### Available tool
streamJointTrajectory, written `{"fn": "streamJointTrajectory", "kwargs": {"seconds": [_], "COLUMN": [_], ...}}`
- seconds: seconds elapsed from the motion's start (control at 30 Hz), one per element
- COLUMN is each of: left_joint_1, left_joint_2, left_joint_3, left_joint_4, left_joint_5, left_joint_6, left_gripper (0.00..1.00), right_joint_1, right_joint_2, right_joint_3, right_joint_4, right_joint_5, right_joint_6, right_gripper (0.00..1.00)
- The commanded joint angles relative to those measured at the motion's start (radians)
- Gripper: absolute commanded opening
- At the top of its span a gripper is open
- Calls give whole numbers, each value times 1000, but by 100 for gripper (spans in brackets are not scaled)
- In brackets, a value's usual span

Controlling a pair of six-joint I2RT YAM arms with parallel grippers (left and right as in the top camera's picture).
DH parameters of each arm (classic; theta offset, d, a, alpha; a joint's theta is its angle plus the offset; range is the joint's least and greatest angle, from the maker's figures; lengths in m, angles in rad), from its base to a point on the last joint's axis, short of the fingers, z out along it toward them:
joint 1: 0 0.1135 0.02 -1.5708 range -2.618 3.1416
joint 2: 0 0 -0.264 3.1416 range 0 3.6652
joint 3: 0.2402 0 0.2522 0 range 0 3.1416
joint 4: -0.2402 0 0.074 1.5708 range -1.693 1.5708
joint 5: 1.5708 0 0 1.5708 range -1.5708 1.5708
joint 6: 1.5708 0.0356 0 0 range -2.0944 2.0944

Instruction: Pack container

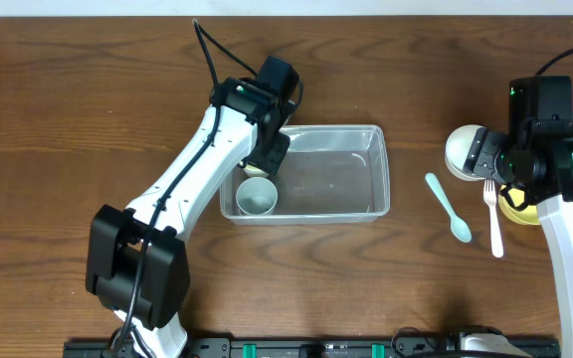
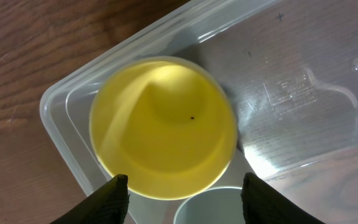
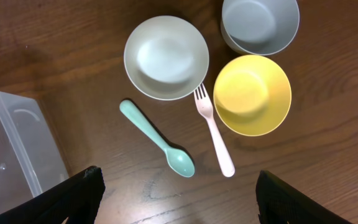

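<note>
The clear container (image 1: 338, 177) lies at the table's middle. My left gripper (image 1: 267, 151) hovers over its left end, open and empty. In the left wrist view a yellow bowl (image 2: 163, 127) sits in the container's corner (image 2: 61, 124) just beyond my open fingers (image 2: 185, 202), with a pale cup (image 2: 216, 210) beside it. The cup also shows in the overhead view (image 1: 258, 196). My right gripper (image 3: 185, 199) is open and empty above the table, near a teal spoon (image 3: 157, 138) and a pink fork (image 3: 213, 130).
At the right lie a pale bowl (image 3: 166, 57), a grey-blue cup (image 3: 260, 25) and a second yellow bowl (image 3: 252, 94). The overhead view shows the spoon (image 1: 449, 207), the fork (image 1: 491, 221) and the pale bowl (image 1: 463, 151) beside my right arm. The container's end (image 3: 11, 149) is left of them.
</note>
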Motion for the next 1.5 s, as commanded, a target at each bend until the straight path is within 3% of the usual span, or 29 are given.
{"fn": "streamJointTrajectory", "kwargs": {"seconds": [0.0, 0.1, 0.3, 0.57, 0.77, 1.17, 1.27, 1.47], "left_joint_1": [7, 11, 98, 346, 468, 471, 471, 471], "left_joint_2": [-6, -51, -230, -437, -469, -432, -432, -432], "left_joint_3": [-6, -6, -6, -8, -23, -111, -117, -117], "left_joint_4": [-3, -2, -23, -40, -43, -52, -52, -51], "left_joint_5": [-8, -16, -38, 38, 117, 116, 117, 117], "left_joint_6": [-2, -20, -80, -212, -254, -253, -253, -253], "left_gripper": [59, 60, 63, 64, 65, 66, 66, 66], "right_joint_1": [-8, -8, -7, 19, 17, -1, -17, -32], "right_joint_2": [3, 3, 2, 34, 215, 644, 704, 758], "right_joint_3": [-4, -4, -4, 78, 96, 96, 96, 96], "right_joint_4": [0, 0, 4, 44, 77, 212, 238, 257], "right_joint_5": [3, 3, -4, -158, -159, -158, -158, -158], "right_joint_6": [-5, -5, -22, -241, -254, -232, -230, -230], "right_gripper": [80, 80, 98, 99, 99, 99, 97, 79]}}
